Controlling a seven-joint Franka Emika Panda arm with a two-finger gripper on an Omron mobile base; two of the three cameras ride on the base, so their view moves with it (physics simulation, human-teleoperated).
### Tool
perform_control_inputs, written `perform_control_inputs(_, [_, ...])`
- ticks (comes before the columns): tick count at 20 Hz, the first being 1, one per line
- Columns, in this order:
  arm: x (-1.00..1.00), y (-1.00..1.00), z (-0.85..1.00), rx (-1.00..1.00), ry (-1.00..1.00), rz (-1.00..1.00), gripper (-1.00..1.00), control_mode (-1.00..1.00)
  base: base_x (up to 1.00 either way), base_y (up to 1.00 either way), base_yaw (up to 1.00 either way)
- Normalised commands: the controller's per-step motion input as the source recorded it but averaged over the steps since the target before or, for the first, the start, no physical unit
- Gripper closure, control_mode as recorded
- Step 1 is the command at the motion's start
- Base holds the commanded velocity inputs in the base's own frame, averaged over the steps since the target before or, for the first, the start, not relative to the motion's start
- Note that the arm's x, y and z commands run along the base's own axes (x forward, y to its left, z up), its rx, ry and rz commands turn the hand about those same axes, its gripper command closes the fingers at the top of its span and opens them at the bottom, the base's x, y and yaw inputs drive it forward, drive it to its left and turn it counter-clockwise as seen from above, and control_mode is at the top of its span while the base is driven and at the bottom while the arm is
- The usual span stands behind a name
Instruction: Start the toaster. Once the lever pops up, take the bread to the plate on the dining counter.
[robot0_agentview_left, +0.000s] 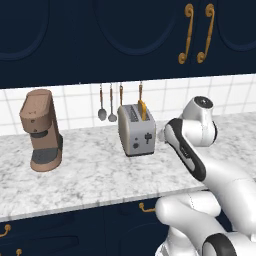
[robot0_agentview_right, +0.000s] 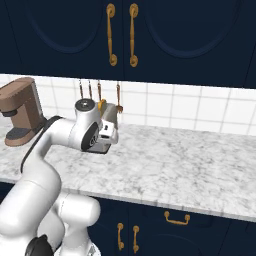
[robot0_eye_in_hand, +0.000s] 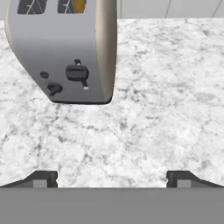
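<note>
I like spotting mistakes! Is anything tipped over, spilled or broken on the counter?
Nothing stands out. The toaster stands upright with the bread poking from its slot, the coffee machine is upright too, and the marble counter looks unspilled.

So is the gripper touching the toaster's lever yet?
Apart. In the hand view, the gripper stands open, and bare marble worktop lies between its fingertips and the toaster with its lever.

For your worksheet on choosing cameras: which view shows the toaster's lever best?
The hand view: the lever faces the camera, large and sharp on the toaster. The left base view shows the lever as a tiny dark tab. In the right base view the arm hides the toaster's front.
</note>
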Motion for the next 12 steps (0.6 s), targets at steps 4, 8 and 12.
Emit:
perform_control_inputs(4, [0.47, 0.01, -0.01, 0.00, 0.00, 0.00, -1.00, -1.00, 0.00, 0.00, 0.00])
perform_control_inputs(8, [0.26, 0.03, 0.07, 0.00, 0.00, 0.00, -1.00, -1.00, 0.00, 0.00, 0.00])
perform_control_inputs(12, [0.15, 0.14, 0.00, 0.00, 0.00, 0.00, -1.00, -1.00, 0.00, 0.00, 0.00])
